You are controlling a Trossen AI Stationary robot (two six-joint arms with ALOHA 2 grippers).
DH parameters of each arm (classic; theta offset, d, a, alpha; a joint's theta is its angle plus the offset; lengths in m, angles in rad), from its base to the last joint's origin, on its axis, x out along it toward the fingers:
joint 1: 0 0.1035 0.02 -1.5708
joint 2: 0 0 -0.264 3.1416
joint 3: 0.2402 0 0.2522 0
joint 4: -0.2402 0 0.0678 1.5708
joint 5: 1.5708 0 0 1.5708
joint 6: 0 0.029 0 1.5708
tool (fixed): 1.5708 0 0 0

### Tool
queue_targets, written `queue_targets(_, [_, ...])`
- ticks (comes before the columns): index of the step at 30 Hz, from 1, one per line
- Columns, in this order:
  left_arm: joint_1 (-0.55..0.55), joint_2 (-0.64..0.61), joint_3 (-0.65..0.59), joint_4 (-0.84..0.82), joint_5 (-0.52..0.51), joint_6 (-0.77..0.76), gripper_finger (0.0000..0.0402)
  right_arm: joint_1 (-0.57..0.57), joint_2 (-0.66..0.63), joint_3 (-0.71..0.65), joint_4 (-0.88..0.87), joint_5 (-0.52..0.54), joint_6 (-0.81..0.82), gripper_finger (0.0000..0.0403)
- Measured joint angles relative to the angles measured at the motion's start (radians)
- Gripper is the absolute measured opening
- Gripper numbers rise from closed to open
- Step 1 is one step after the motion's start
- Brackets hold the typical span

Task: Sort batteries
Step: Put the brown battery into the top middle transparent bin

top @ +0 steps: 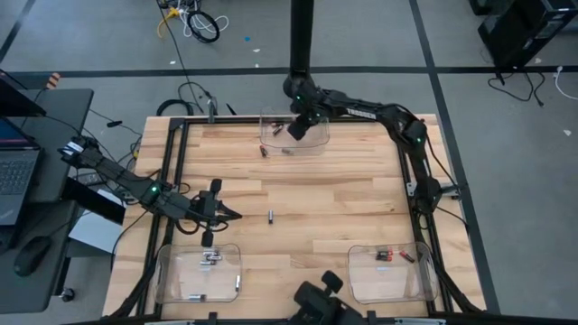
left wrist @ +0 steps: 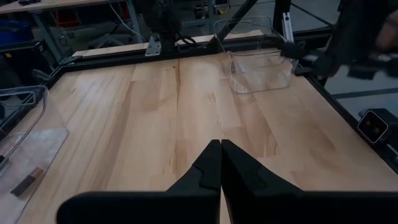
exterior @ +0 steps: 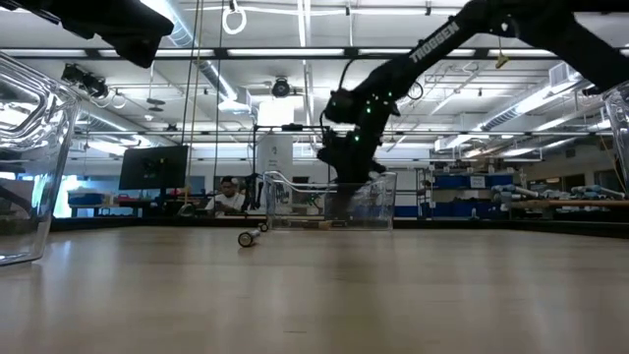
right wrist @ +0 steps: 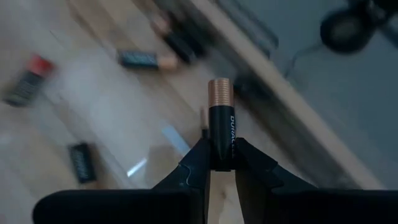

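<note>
**Ana:** Over the clear plastic source bin (top: pixel 293 132) at the far edge of the pale wooden table (top: pixel 316 194), the right gripper (right wrist: pixel 221 163) is clamped on a black copper-topped cylindrical battery (right wrist: pixel 221 118), held by its lower end, copper cap forward.

**Ben:** And the rest of the cells?

**Ana:** One small dark battery lies just outside that bin's near wall, and one grey cell (top: pixel 270 215) sits well nearer the middle. Two clear receiving bins stand along the opposite edge from the source bin: one (top: pixel 198 271) with silvery cells, one (top: pixel 390 272) with red-and-black ones.

**Ben:** So where should this one go?

**Ana:** My guess is the bin with the red-and-black cells (it matches best). I'd lift straight up clear of the source bin's wall before swinging across, and keep the squeeze firm, since the grip is low on the cell and it could pivot.

**Ben:** Left arm?

**Ana:** The left gripper (left wrist: pixel 221 163) waits, fingers pressed together and empty, well away from the source bin beside the silvery-cell bin.
</note>
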Motion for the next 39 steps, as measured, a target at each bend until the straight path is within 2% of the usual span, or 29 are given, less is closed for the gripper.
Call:
queue_targets(6, [0.000, 0.000, 0.000, 0.000, 0.000, 0.000, 0.0012, -0.017, 0.051, 0.006, -0.030, 0.010, -0.001, 0.0058])
queue_targets(22, [0.000, 0.000, 0.000, 0.000, 0.001, -0.001, 0.0012, -0.005, 0.048, 0.000, -0.066, 0.027, -0.008, 0.0059])
queue_targets(28, [0.000, 0.000, 0.000, 0.000, 0.001, -0.001, 0.0012, -0.005, 0.048, -0.001, -0.066, 0.016, -0.008, 0.0084])
queue_targets(36, [0.000, 0.000, 0.000, 0.000, 0.001, -0.001, 0.0012, -0.007, 0.048, -0.002, -0.066, 0.020, -0.008, 0.0078])
queue_targets(39, [0.000, 0.000, 0.000, 0.000, 0.001, -0.001, 0.0012, -0.006, 0.049, -0.003, -0.072, 0.029, -0.018, 0.0088])
